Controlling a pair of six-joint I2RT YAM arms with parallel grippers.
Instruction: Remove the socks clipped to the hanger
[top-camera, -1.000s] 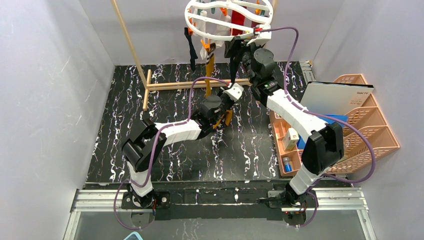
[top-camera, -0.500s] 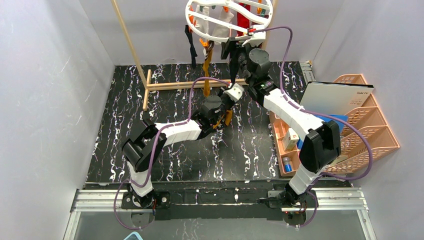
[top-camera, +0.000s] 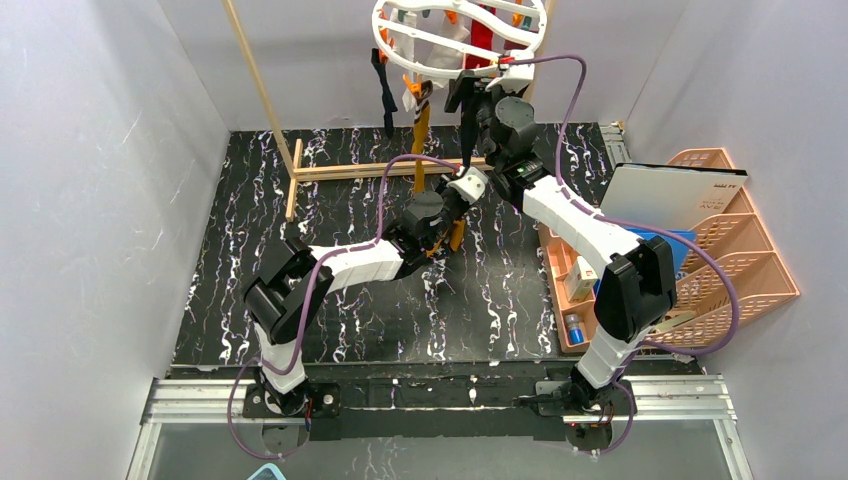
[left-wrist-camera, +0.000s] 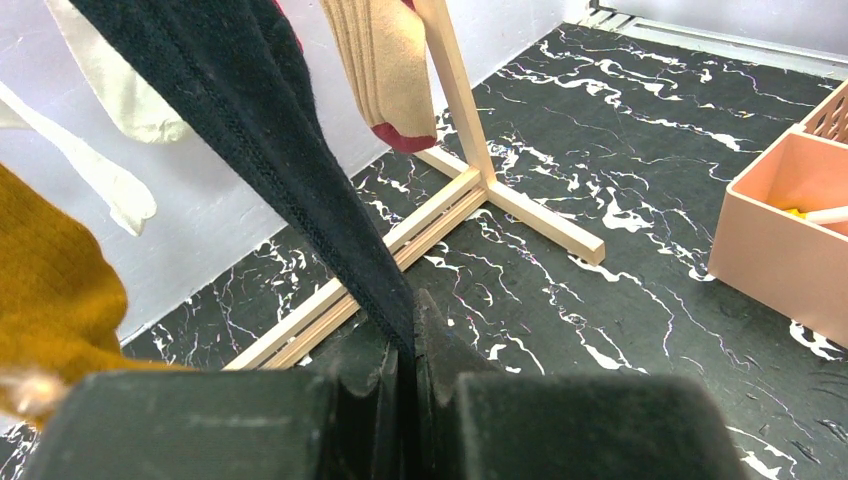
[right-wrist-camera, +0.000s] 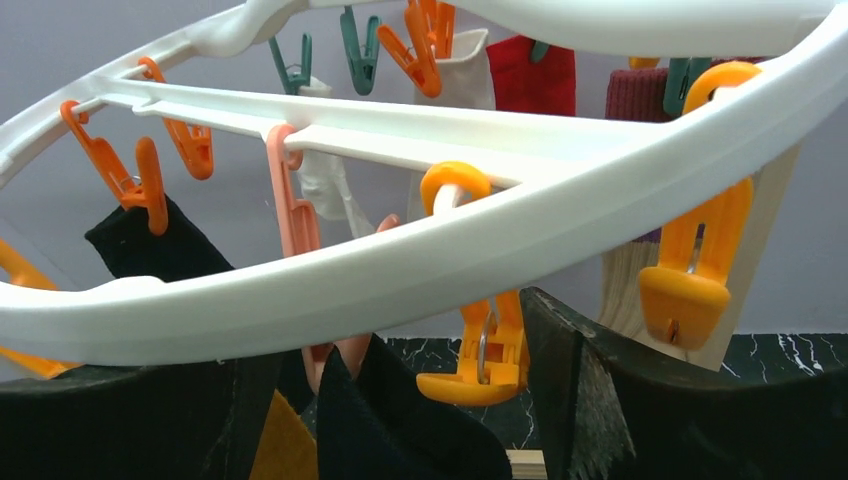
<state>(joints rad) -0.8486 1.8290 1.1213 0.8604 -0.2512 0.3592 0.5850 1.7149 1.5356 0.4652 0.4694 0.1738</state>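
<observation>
- Left claw (left-wrist-camera: 405, 340) (top-camera: 462, 187) is clenched on the tip of the black sock (left-wrist-camera: 290, 170) (top-camera: 466, 135), and the sock runs taut from the pinch up towards the hanger (top-camera: 385, 35).
- Up top, the right claw (right-wrist-camera: 405, 370) (top-camera: 468, 92) sits right under the hanger's white ring (right-wrist-camera: 500, 250), jaws spread.
- An orange clothespin (right-wrist-camera: 480, 355) hangs between those two fingers, with black fabric just below it. I can't tell whether either finger touches the clip.
- The hanger hangs high at the back of the black marbled table (top-camera: 350, 320), with more socks clipped around it.
- The mustard sock (left-wrist-camera: 50, 270) (top-camera: 420, 140) dangles just beside the black one.
- A beige sock with a red toe (left-wrist-camera: 390, 70) hangs against the wooden frame (left-wrist-camera: 460, 130).
- The pink basket (left-wrist-camera: 780, 220) stands off to the right.
</observation>
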